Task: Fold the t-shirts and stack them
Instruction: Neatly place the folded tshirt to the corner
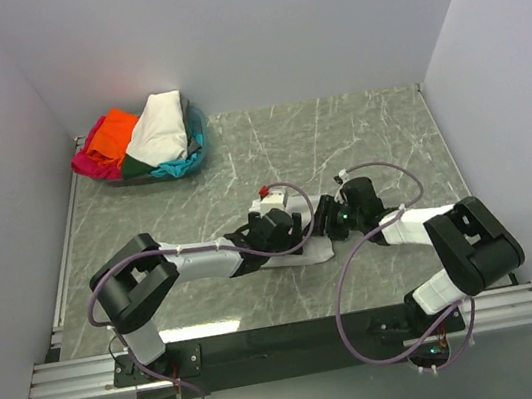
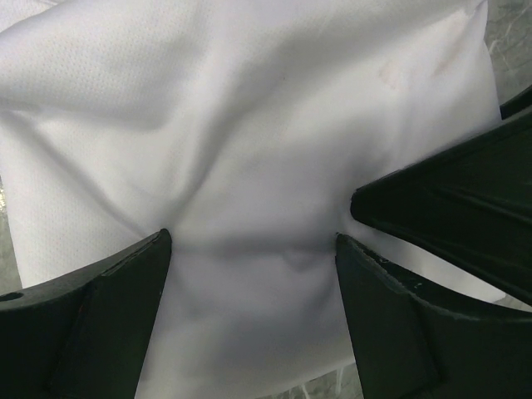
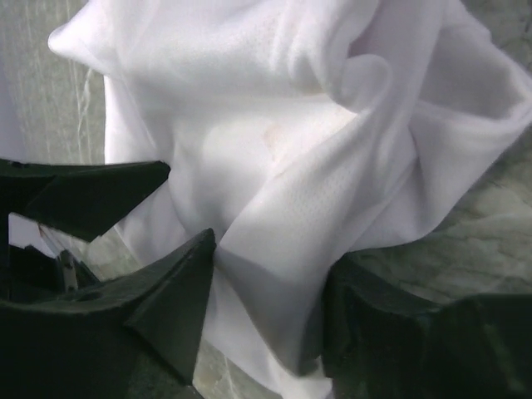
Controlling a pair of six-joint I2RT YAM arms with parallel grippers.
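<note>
The plain white cloth t-shirt (image 1: 307, 256) lies crumpled mid-way on the green marbled bench (image 1: 337, 138). My left jaws stand released over it. A fold fills my right jaws; whether clamped, I cannot tell.

Six t-shirts on the table (image 1: 368, 143): one white t-shirt (image 1: 305, 256), plus one each cream-white (image 1: 161, 123), orange (image 1: 114, 132), magenta-pink (image 1: 90, 164), teal (image 1: 175, 167), dark green (image 1: 136, 165).

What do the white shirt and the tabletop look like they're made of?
White shirt: thin knit, probably synthetic sportswear cloth; fine pinhole mesh texture, soft folds, slight sheen. Fibre can't be confirmed.
Tabletop: smooth grey-green marble-look surface with white veins, faintly glossy; perhaps printed laminate or mat rather than stone, but the look leaves it open.
</note>
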